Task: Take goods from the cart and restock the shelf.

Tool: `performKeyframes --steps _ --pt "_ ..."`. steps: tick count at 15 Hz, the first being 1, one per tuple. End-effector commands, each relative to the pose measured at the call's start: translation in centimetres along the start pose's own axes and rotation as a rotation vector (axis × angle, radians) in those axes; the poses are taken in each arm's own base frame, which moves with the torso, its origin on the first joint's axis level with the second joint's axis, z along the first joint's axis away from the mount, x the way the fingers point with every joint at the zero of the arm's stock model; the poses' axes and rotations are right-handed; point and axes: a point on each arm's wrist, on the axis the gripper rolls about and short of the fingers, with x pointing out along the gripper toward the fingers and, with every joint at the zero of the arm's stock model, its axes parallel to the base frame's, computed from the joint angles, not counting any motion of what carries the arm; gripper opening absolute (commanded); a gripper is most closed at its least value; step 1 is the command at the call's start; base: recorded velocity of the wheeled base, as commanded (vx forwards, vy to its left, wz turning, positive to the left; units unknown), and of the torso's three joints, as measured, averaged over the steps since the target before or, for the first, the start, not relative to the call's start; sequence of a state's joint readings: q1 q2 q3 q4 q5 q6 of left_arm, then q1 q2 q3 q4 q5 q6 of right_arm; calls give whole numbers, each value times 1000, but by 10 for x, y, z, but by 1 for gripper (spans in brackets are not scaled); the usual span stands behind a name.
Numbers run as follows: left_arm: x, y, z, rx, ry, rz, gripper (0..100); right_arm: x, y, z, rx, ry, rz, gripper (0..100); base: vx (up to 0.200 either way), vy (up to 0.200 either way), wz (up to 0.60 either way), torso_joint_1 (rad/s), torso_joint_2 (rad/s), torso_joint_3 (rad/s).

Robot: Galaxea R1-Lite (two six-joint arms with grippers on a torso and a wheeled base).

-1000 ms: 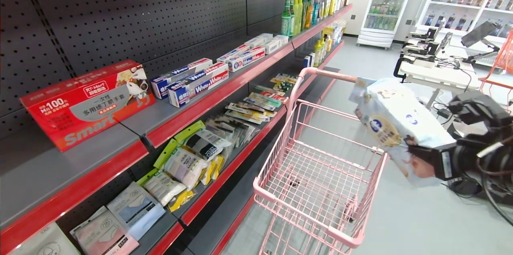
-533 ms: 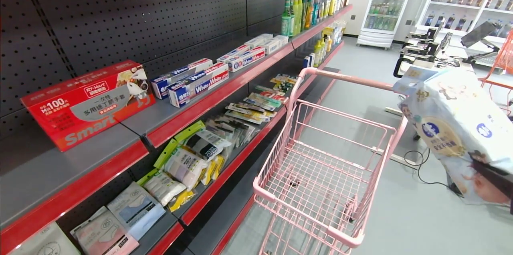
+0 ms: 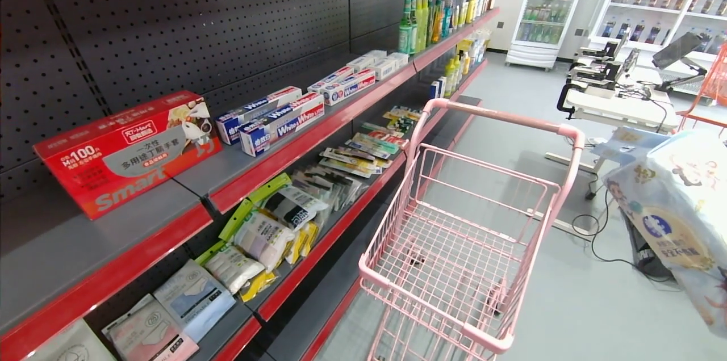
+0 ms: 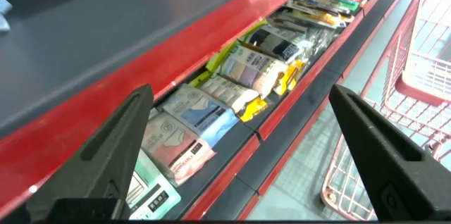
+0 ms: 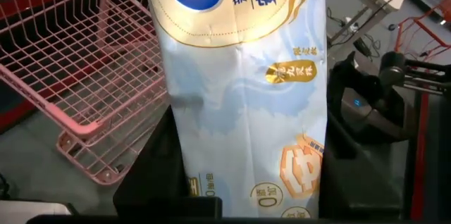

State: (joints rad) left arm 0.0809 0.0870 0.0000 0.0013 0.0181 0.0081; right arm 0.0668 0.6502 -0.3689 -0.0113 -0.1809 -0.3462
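Head view: a pink wire cart (image 3: 466, 247) stands on the grey floor just right of a long shelf (image 3: 68, 242) with red front edges and a dark pegboard back. A large soft pack (image 3: 676, 208), white and pale blue with a gold oval on its wrapper, hangs in the air at the near right, clear of the cart's basket and beside its right rim.

On the top level of the shelf, a long red box (image 3: 125, 151) lies at the near left end. Farther along lie toothpaste boxes (image 3: 278, 117) in a row, and green and yellow bottles (image 3: 420, 15) stand at the far end. The level below holds flat packets (image 3: 267, 230) laid side by side.

In the right wrist view, the right gripper (image 5: 246, 175) is clamped on the pack (image 5: 239, 76), with one dark finger pressed against each long side of it, and the cart (image 5: 77, 62) is beyond it.

In the left wrist view, the left gripper (image 4: 239, 153) has its two dark fingers (image 4: 116, 146) spread wide with nothing between them. It hangs out in front of the shelf (image 4: 77, 34), higher than the packets (image 4: 211, 111), and the cart (image 4: 423, 62) is off to its right.

A white desk (image 3: 619, 108) and glass-door coolers (image 3: 548, 3) stand at the far right of the room.
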Motion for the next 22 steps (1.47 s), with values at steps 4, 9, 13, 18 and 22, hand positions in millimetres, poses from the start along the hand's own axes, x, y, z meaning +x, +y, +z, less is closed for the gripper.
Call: performKeyframes --steps 4,9,13,18,22 --pt "0 0 0 0 1 1 100 -6 -2 4 -5 -31 -11 0 0 0 0 188 -401 -212" --pt "0 0 0 0 1 1 100 -4 -2 3 -19 -27 2 0 0 0 0 170 -364 -194" --pt "0 0 0 1 1 1 100 -3 -1 4 -22 -21 9 0 0 0 0 168 -359 -192" --pt "0 0 0 1 1 1 100 2 -1 4 -25 -3 17 0 0 0 0 164 -339 -178" --pt "0 0 0 1 1 1 100 4 0 5 -27 2 19 0 0 0 0 131 -278 -149"
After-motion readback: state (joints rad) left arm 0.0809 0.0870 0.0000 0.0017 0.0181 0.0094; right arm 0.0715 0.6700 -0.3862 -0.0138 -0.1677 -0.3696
